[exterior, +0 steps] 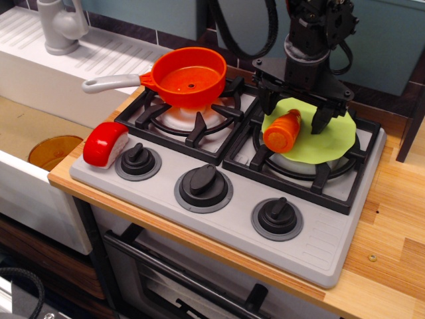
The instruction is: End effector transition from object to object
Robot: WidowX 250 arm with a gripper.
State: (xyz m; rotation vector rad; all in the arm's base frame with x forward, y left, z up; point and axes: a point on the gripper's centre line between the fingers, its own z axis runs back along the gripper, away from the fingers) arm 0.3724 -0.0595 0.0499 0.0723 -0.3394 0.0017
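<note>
My black gripper (296, 111) hangs from a bulky wrist with black cables over the right burner of the toy stove (219, 219). Its two fingers point down and stand apart, one at the left (267, 103) and one at the right (323, 116). Between and just in front of them lies an orange toy carrot (281, 131), tilted, on a lime green round cloth (319, 136). The fingers straddle the carrot's top end without closing on it. An orange pan (189, 76) with a grey handle sits on the left burner, to the gripper's left.
A red and white toy sushi piece (105, 144) lies on the stove's front left corner. Three black knobs (203, 181) line the front. A sink with a grey faucet (58, 25) and an orange dish (54, 150) lies left. Wooden counter (392, 232) runs right.
</note>
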